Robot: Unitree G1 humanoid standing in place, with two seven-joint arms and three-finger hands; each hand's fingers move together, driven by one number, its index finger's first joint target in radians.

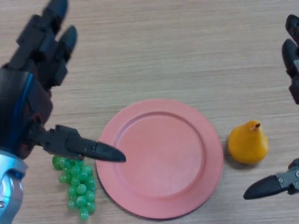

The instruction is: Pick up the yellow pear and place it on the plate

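Wooden table [154,51]: yellow pear [248,143] sits beside the plate [159,158], left of the right hand's [292,179] spread fingers, untouched.

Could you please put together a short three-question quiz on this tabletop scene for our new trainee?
1. True or false: the yellow pear already lies on the pink plate.
2. Which hand is nearer the pear? A) left hand B) right hand
3. Fill in: the green grapes lie on the table at the plate's ____ side, as seen in the head view.

Key:
1. False. The pear stands on the table just right of the plate, apart from it.
2. B. The right hand is open at the view's right edge, its thumb below the pear; the left hand is open over the far left.
3. Left.
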